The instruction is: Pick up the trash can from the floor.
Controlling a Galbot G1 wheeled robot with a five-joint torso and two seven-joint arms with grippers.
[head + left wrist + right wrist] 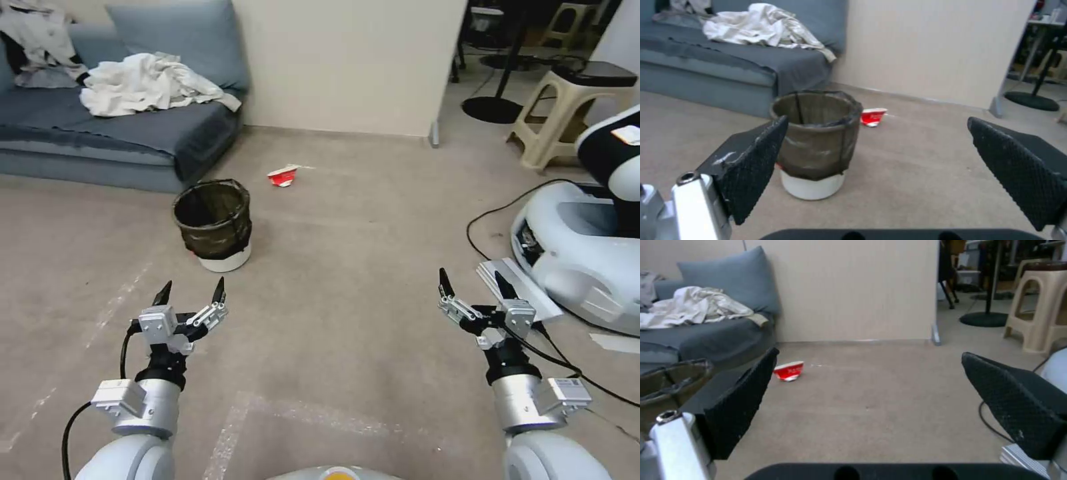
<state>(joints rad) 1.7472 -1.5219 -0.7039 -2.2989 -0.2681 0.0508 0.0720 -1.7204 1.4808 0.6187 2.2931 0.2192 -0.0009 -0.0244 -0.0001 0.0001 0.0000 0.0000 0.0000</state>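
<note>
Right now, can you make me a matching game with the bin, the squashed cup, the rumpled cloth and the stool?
Things:
1. round white trash can with dark bag liner
2. crushed red-and-white paper cup
3. crumpled white cloth
4. beige plastic stool

Places:
A. on the blue-grey sofa
B. far right, near a white machine
C. upright, ahead of the left gripper
D. lying on the beige carpet floor near the wall

Pairs: 1-C, 2-D, 3-A, 4-B

One trash can (213, 223) is counted, standing just ahead of the left gripper (191, 292). One crushed paper cup (283, 176) is recorded, farther ahead of that gripper, beyond the can. Two grippers are listed, left and right gripper (476, 282), each with fingers spread apart. One sofa (120, 140) and one plastic stool (567, 113) are entered.
</note>
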